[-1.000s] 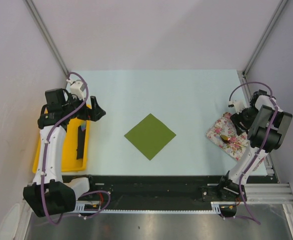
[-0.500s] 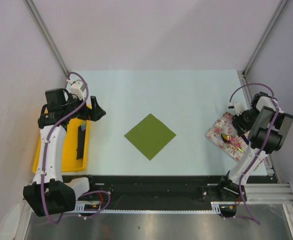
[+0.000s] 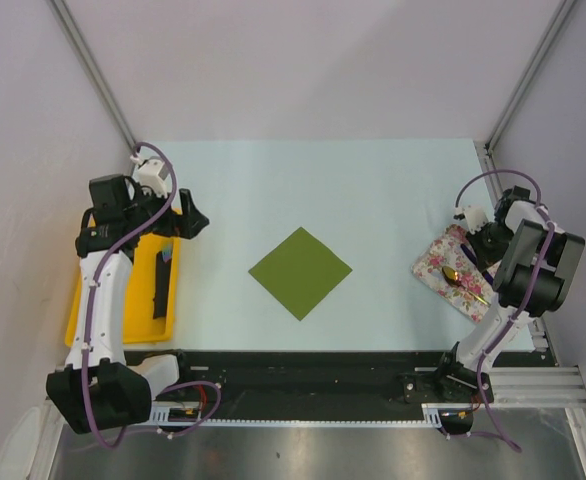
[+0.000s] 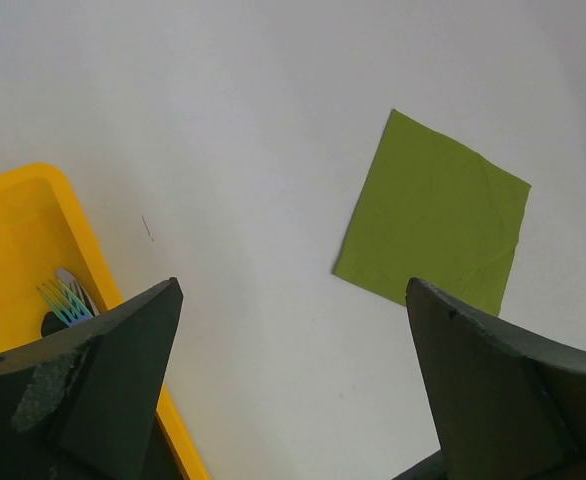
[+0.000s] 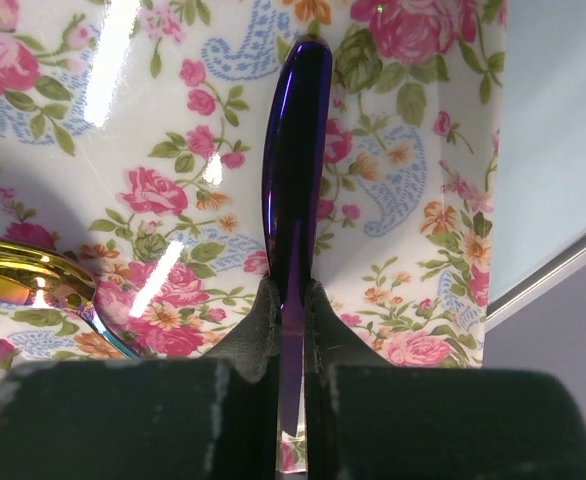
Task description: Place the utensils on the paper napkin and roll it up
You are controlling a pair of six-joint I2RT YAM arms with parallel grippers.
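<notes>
Right gripper [image 5: 291, 300] clamped on a dark purple utensil handle [image 5: 295, 150] over floral tray [image 5: 173, 150], gold spoon [image 5: 23, 285] laid beside it, olive napkin [image 3: 300, 271] spread flat mid-table, left gripper [image 4: 293, 300] held wide apart near yellow tray [image 4: 13, 220]

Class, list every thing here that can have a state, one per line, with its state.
left gripper: open, empty.
right gripper: shut on the purple utensil.
purple utensil: clamped between the fingers, over the floral tray.
gold spoon: lying free on the floral tray.
paper napkin: spread flat, unrolled, nothing on it.
fork: lying in the yellow tray.
</notes>
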